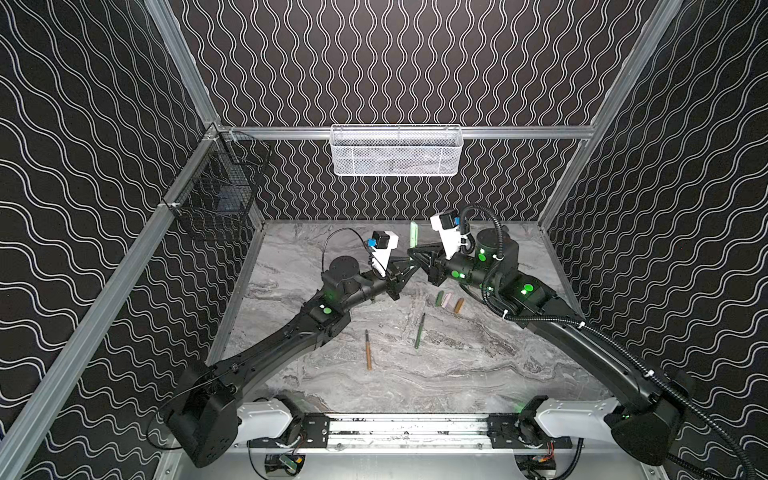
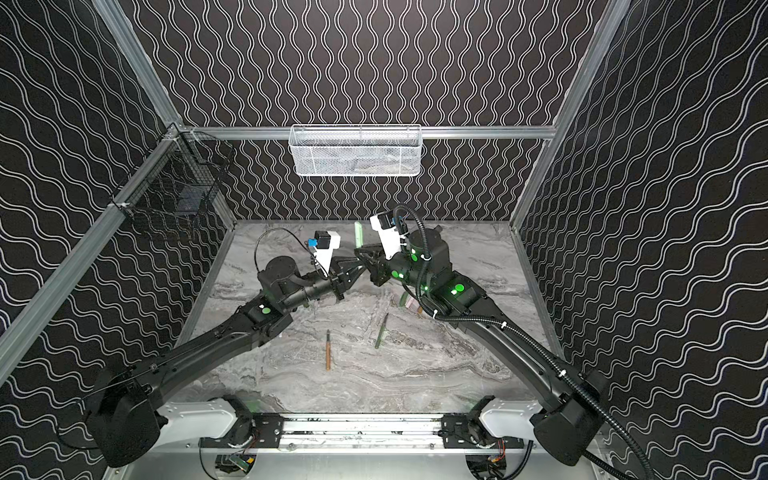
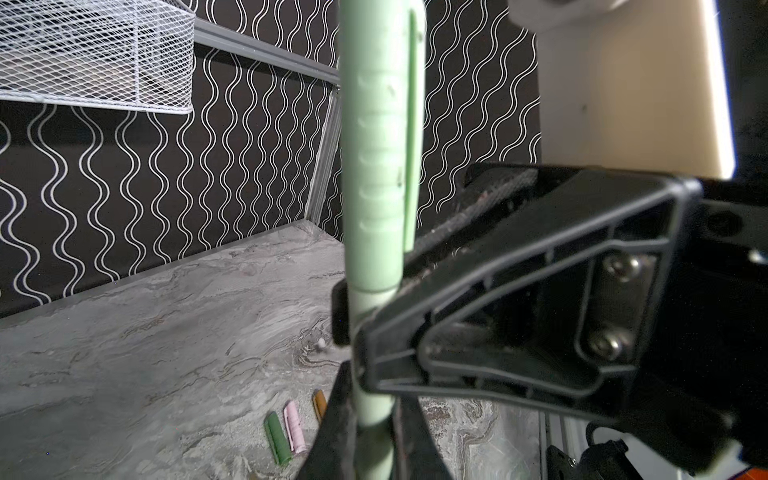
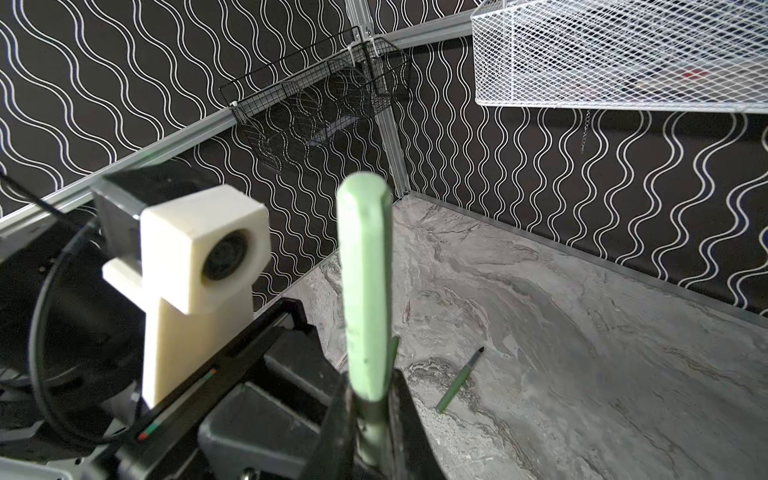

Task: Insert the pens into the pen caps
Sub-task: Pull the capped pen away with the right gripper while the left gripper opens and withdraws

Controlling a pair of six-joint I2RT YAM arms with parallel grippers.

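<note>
**While both grippers pinch it, the pen (image 3: pixel 372 399) stands capped in mid-air**

Above the table (image 1: pixel 478 374), toward its back, the two arms meet nose to nose. The left gripper (image 3: pixel 370 432) is pressed onto the lower barrel. The right gripper (image 4: pixel 370 424) pinches the same barrel higher up, just under the cap (image 3: pixel 374 145). Neither is spread. As I judge it, the step in hand is seating the cap home and passing the pen to one arm. To do it well, any push should run straight along the barrel. Both pinches should stay in line so the thin stick does not bow, and one gripper should let go only while the other holds firm.

The pen, pale green, has its long axis near upright, leaning a little in both top views. Its capped end points up, clip on the side, and the bare end points down. Whether the cap is fully home I cannot tell.

On the table lie a brown pen (image 1: pixel 368 350) and a green pen (image 1: pixel 419 331), apart, both with tips toward the back. Three caps (image 1: pixel 446 300) lie side by side near the right arm.
</note>
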